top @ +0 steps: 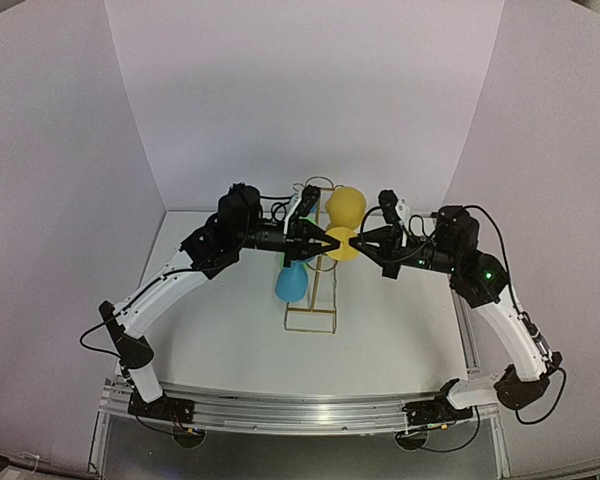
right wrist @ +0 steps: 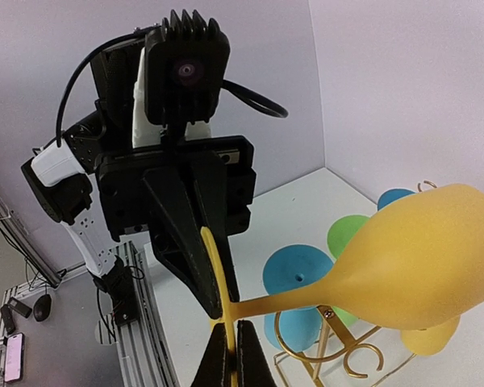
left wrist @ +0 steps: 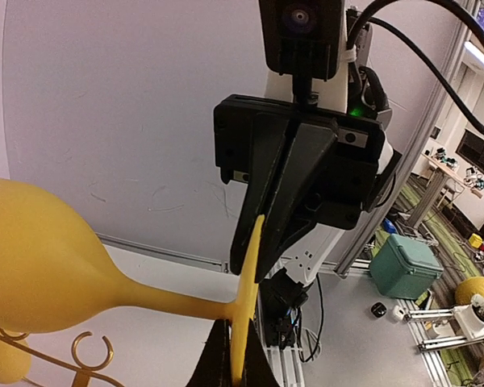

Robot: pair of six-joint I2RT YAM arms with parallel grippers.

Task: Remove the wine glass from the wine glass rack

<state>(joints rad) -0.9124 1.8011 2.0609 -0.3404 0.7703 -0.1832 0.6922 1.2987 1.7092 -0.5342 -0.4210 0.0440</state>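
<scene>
1. Count: one wine glass rack (top: pixel 311 332), gold wire. Two yellow glasses: the wine glass (right wrist: pixel 419 258) and a second yellow glass (right wrist: pixel 431 340). One green glass (right wrist: pixel 348 234). At least one blue glass (right wrist: pixel 297 270).
2. Left gripper (left wrist: pixel 234 363): clamped tight on the wine glass's foot.
3. Right gripper (right wrist: pixel 234 363): pinching the same foot from the opposite side.
4. Wine glass lies stem level, bowl above the rack's ring hooks; contact unclear.
</scene>
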